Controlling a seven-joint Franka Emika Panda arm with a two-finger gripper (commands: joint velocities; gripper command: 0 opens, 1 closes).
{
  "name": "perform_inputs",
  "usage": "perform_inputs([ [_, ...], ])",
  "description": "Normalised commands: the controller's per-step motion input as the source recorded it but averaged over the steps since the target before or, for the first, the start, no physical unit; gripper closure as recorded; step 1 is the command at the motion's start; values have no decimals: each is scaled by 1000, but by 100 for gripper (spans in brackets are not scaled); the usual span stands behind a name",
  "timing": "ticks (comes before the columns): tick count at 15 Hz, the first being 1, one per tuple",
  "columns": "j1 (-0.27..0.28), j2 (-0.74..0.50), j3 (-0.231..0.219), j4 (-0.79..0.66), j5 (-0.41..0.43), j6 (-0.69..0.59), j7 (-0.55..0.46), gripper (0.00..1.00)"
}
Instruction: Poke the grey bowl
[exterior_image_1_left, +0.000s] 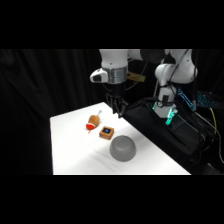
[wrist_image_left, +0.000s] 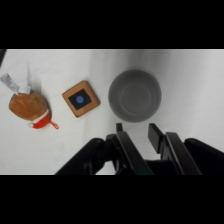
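Bowl (exterior_image_1_left: 122, 148) is sitting mouth-up on the table (exterior_image_1_left: 70, 150) near its front edge, and the gripper (exterior_image_1_left: 118, 109) is hanging high over the far edge with nothing in it, its fingers (wrist_image_left: 155, 136) parted by a narrow gap, so it is probably lining up for a descent onto the bowl's near rim, which is lying just ahead of the fingertips in the wrist view. Toy (exterior_image_1_left: 93, 122) and block (exterior_image_1_left: 106, 132) are lying toward the table's middle, the block just beside the bowl but apart from it, and neither is blocking the way down.
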Motion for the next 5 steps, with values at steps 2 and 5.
perform_inputs([
  [2, -41, -102, 24, 66, -16, -150, 121, 5],
  [5, -39, -82, 25, 47, -28, -104, 52, 0],
])
